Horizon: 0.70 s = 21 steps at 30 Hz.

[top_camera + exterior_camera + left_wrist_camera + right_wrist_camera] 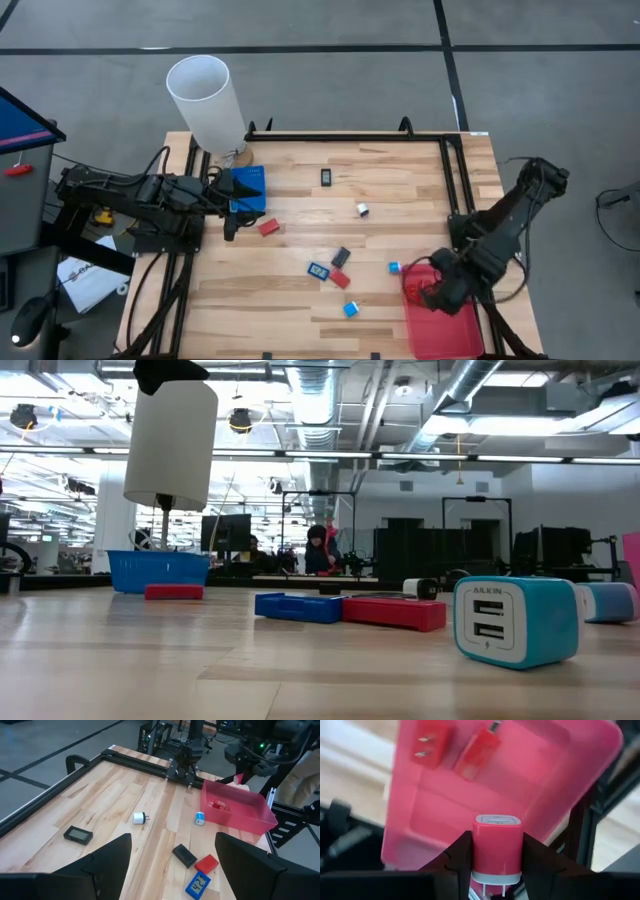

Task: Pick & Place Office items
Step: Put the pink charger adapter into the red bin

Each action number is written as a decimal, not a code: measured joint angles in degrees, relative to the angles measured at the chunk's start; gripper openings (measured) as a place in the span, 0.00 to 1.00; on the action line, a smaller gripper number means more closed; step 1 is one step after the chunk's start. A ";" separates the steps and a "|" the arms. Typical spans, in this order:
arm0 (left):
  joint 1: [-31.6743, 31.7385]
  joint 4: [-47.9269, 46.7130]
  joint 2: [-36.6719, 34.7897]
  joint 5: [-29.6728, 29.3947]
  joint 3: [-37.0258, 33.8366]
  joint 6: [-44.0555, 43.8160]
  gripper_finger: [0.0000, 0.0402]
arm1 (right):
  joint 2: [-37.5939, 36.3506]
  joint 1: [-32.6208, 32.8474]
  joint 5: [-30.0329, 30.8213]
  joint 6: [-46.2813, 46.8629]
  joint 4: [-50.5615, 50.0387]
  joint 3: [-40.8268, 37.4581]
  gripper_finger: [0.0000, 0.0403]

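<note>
My right gripper [434, 292] hangs over the red tray [455, 335] at the near right, shut on a red charger block [496, 847]. Two red pieces [427, 747] lie in the tray [530, 785]. Small office items lie scattered on the wood: a black one [326, 177], a white one [362, 209], a red one [268, 227], a blue clock [319, 269] and light blue blocks [351, 309]. My left gripper [236, 208] waits open by the blue bin [250, 182] at the far left, its fingers [117, 852] wide apart around nothing. My right gripper pinches the red charger block by two opposite sides [479, 851] between its two fingers. The fingers point down from above. The block's pale end cap [497, 820] faces the tray and its metal prongs [496, 889] point back toward the wrist. It hangs clear above the tray.
A tall white cylinder [205, 100] stands at the far left corner behind the blue bin. A black frame rail [350, 136] runs along the far edge and down both sides. In the low view a light blue charger [515, 622] sits close to the near edge.
</note>
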 joint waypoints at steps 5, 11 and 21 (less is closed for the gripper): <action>0.02 0.57 -0.01 -0.02 0.00 0.03 0.71 | 4.36 2.18 -0.16 9.29 -2.29 -0.12 0.30; 0.02 2.90 -0.01 -0.04 0.02 0.86 0.71 | 6.29 -1.02 0.42 9.33 3.29 -6.20 0.30; 0.02 5.97 0.01 0.55 0.01 0.05 0.71 | 3.33 -1.47 -1.81 9.89 6.70 -15.92 0.30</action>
